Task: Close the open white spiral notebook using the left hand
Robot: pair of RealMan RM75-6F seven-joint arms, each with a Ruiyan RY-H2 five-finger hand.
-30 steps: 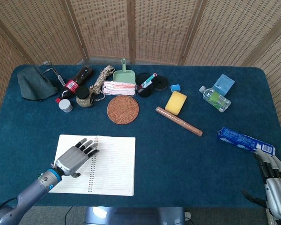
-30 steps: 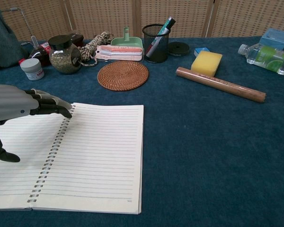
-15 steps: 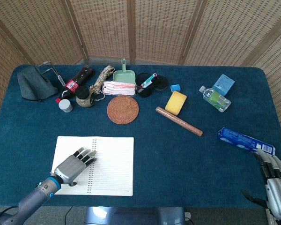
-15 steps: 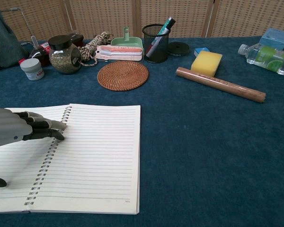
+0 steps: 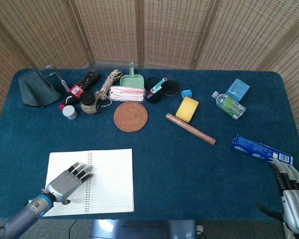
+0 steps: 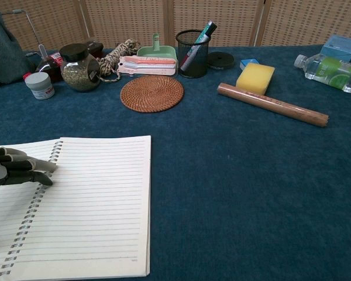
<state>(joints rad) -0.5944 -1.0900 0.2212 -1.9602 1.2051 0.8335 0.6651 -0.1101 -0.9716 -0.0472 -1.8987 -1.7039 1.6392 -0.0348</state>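
Blue table, near-left edge: notebook (image 5: pixel 92 181) still open but dragged left/nearer vs 1 s ago. Left hand (image 5: pixel 66 182) flat on left page, fingers spread at spiral. Page not lifted, closing not begun.

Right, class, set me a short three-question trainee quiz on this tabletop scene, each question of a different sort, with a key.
1. True or false: the white spiral notebook lies open.
2. Which hand rests on the notebook's pages: A) the left hand, B) the right hand, C) neither?
3. Fill in: the yellow sponge lies next to the brown ____.

Key:
1. True; both lined pages show.
2. A; its fingers lie by the spiral binding, while the right hand sits at the table's near right edge holding nothing.
3. Rod.
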